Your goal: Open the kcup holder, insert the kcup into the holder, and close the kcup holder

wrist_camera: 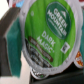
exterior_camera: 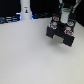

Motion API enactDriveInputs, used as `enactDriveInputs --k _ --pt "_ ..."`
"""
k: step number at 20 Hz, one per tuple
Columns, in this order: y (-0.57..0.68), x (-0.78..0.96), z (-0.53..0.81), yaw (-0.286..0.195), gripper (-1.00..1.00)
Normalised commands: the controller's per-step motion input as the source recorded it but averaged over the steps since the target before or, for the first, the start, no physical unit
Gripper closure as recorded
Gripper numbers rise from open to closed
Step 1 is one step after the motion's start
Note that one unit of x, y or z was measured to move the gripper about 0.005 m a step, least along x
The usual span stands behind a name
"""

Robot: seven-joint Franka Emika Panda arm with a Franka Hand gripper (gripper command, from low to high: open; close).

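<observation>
Exterior view: The black boxy kcup holder (exterior_camera: 59, 34) stands on the white table surface (exterior_camera: 30, 60), toward the exterior view's right and near the table's far edge. The robot gripper (exterior_camera: 63, 21), black with pale patches, descends from the upper edge of the picture and sits directly above and against the top of the kcup holder. At this picture size it cannot be determined from this view whether the fingers are apart or closed, or whether the holder's lid is raised. A white bottle-like post (exterior_camera: 25, 10) stands upright at the far edge, toward the exterior view's left, well apart from the holder.

Wrist view: The round kcup (wrist_camera: 50, 32), with a green and white foil lid bearing printed lettering and a pale rim, fills most of the picture and faces the camera slightly tilted. A teal-edged dark finger (wrist_camera: 11, 34) lies against one side of the pod's rim. The gripper (wrist_camera: 47, 37) is clenched on the kcup. Dark parts of the kcup holder (wrist_camera: 45, 74) show just beyond the pod's rim.
</observation>
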Motion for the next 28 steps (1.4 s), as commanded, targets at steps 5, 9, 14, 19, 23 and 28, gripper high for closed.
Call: enactDriveInputs --k 5,9,14,19,23,28 --pt "0.21 -0.43 -0.21 0.107 1.0" --pt "0.02 -0.21 -0.3 0.061 1.0" --pt "-0.01 -0.14 -0.32 0.037 1.0" --pt "-0.03 -0.02 -0.23 0.01 1.0" --pt "0.0 0.12 -0.11 -0.011 1.0" --pt "-0.03 0.06 -0.03 -0.014 1.0"
